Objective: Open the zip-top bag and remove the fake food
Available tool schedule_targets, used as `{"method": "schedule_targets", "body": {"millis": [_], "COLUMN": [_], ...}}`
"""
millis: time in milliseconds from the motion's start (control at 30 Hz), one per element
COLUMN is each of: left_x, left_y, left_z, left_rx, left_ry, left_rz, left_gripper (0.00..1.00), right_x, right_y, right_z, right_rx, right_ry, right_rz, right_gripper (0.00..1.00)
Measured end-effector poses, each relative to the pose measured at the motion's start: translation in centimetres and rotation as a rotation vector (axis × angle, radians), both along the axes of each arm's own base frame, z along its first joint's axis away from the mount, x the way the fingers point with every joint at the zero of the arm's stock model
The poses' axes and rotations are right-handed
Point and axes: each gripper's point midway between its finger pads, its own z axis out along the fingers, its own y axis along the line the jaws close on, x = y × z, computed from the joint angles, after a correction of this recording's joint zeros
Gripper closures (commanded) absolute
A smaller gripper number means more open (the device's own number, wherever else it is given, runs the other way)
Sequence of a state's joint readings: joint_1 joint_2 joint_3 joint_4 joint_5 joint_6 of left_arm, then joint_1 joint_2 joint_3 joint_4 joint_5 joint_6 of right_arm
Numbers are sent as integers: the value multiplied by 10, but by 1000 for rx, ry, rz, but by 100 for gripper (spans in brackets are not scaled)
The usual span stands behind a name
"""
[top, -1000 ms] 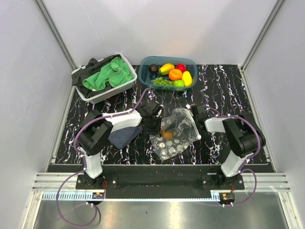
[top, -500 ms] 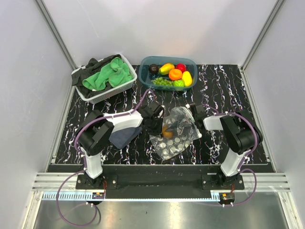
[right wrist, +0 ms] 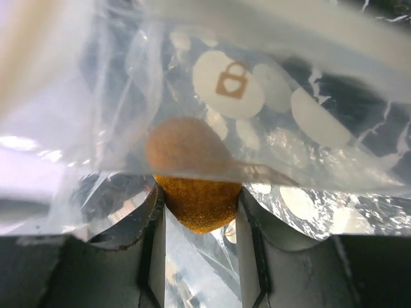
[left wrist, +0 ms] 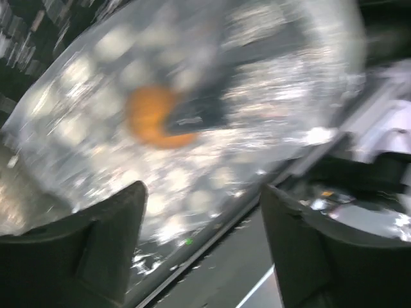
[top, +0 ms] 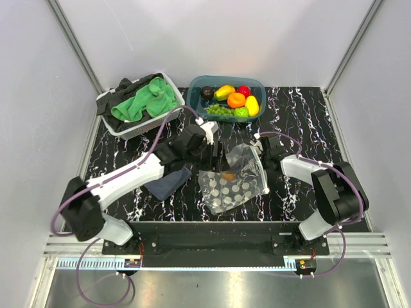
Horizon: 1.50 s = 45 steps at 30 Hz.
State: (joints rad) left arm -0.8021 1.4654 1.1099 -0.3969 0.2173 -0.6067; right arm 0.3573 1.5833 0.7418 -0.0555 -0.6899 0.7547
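The zip-top bag (top: 234, 186) lies in the middle of the table, clear with white dots. An orange piece of fake food (top: 228, 175) sits inside it. My right gripper (top: 240, 169) reaches into the bag's mouth from the right. In the right wrist view that gripper (right wrist: 200, 196) is shut on the orange piece (right wrist: 199, 205), with the bag's film (right wrist: 270, 96) draped over it. My left gripper (top: 217, 156) hovers open at the bag's left edge. In the blurred left wrist view it (left wrist: 204, 191) holds nothing, and the bag (left wrist: 212, 96) and orange piece (left wrist: 151, 115) lie ahead of it.
A teal tub (top: 196, 86) at the back holds several more fake fruits. A white basket (top: 109, 122) with a green cloth stands at the back left. A dark grey cloth (top: 166, 183) lies under the left arm.
My left gripper has opened, let go of the bag and pulled back towards the rear. My right gripper has narrowed onto the orange piece. The bag has sagged flatter.
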Motion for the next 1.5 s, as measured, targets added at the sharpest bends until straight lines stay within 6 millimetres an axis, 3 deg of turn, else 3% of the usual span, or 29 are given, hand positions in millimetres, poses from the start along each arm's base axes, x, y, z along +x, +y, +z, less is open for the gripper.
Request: {"method": "schedule_targets", "body": {"millis": [133,267,367,600,800,900,933,1033,1133,1267,1500], "left_x": [1,15,28,42,51,54,54,55,57,61,60], "left_y": [-29,-62,-85,-101,-104,-108,-109,-111,-110,-106,-90], "left_z": [70,98,88,45,47,51,50,46,42,42,41], "left_rx": [-144,-188,-158,-54,-41,-49,-50,-48,-49,-52,-47], "left_ry": [-130,-184,-189,-137,-141,-147,-146,-135,-115,-104,-92], "left_rz": [-43,-73,-86,-78,-54,-52,-53,-59,-60,-58,-54], "left_gripper": [17,19,19,23,32,41,52,71,80,100,100], "right_x": [0,1,1,-2,-2,-3,-3,-2,-2,-4,-10], "right_y": [-1,-2,-2,-3,-3,-2,-2,-2,-3,-4,-11], "right_z": [7,14,20,29,36,38,38,38,37,36,28], "right_rx": [-3,0,4,11,20,23,23,18,13,7,-23], "right_ry": [-16,-28,-37,-43,-58,-56,-56,-60,-54,-56,-56], "right_rz": [-10,-20,-27,-35,-39,-40,-41,-50,-54,-56,-74], "right_gripper": [94,94,94,94,94,94,94,94,94,94,94]}}
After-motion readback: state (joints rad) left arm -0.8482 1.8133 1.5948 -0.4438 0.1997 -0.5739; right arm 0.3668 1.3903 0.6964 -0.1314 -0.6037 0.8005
